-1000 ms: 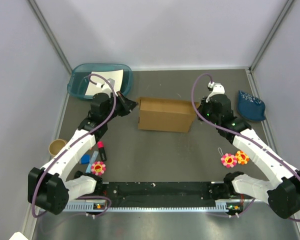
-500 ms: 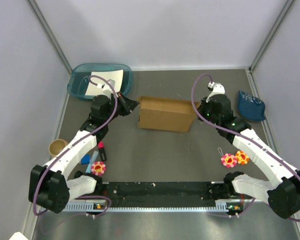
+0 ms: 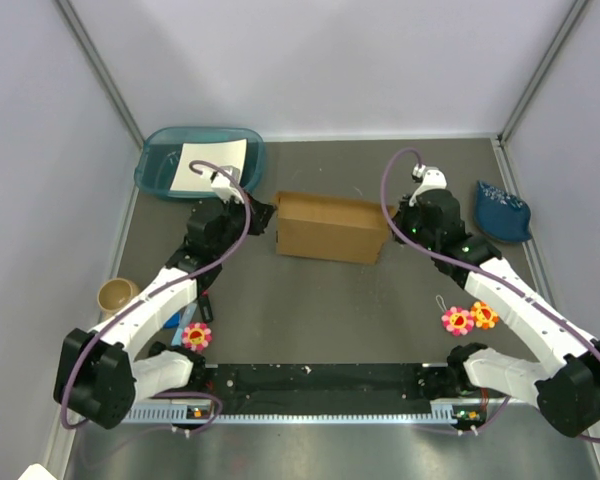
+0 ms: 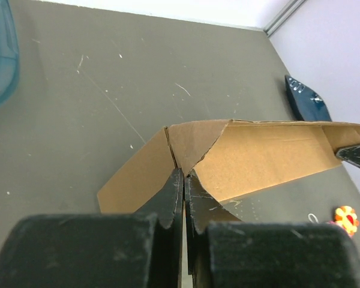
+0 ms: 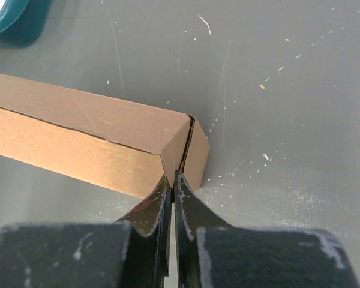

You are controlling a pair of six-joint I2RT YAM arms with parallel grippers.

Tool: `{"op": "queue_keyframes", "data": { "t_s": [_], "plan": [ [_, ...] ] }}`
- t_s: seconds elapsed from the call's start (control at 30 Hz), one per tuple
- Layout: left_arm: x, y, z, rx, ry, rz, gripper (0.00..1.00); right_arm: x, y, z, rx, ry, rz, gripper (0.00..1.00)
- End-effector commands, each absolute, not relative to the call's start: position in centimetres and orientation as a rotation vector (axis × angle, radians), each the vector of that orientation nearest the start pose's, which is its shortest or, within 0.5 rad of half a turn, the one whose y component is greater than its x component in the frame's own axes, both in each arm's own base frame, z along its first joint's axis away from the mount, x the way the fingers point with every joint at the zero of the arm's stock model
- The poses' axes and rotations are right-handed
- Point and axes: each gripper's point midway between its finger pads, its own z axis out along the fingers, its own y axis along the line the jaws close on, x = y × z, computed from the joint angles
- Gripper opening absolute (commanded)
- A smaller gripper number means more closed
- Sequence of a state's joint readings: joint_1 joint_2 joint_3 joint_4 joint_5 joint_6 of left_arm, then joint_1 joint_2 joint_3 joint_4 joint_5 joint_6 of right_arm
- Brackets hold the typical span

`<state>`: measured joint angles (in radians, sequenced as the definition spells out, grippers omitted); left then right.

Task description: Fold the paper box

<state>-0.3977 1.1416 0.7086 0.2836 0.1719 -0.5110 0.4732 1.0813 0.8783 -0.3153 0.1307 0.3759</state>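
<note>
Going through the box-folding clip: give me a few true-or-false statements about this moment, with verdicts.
1. The left gripper and the right gripper are both shut. True.
2. One gripper tip is at each end of the paper box. True.
3. The box lies inside a tray. False: the two grippers hold it above the table; the teal tray holds only a white sheet.
4. The box is a flat, unfolded sheet. False: its side walls are already standing.
</note>
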Motion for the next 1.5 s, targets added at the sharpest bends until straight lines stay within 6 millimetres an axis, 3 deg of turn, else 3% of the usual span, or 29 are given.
{"op": "queue_keyframes", "data": {
  "t_s": [0.0,0.23,0.57,0.93,1.2,1.3,1.47],
  "plan": [
    [34.0,-20.6,23.5,0.139,1.738,-0.713,0.0,28.4,13.8,15.9,-0.073,2.293,0.266,0.0],
    [33.2,-21.5,23.5,0.189,1.695,-0.622,0.0,28.4,14.3,16.9,-0.067,2.284,0.302,0.0],
    [31.9,-22.4,20.6,0.24,1.711,-0.551,0.0,28.6,15.1,17.5,-0.07,2.287,0.347,0.0],
    [30.7,-22.3,17.6,0.207,1.724,-0.534,0.0,28.4,15.4,16.3,-0.067,2.322,0.357,0.0],
    [30.4,-22.6,16.8,0.223,1.752,-0.498,0.0,28.3,14.9,15.9,-0.057,2.322,0.334,0.0],
    [30.6,-22.0,16.8,0.213,1.756,-0.462,0.0,28.4,14.8,16.7,-0.039,2.299,0.333,0.12],
    [30.8,-21.5,16.6,0.197,1.781,-0.42,0.0,29.0,14.5,18.5,-0.009,2.246,0.327,0.22]
  ]
}}
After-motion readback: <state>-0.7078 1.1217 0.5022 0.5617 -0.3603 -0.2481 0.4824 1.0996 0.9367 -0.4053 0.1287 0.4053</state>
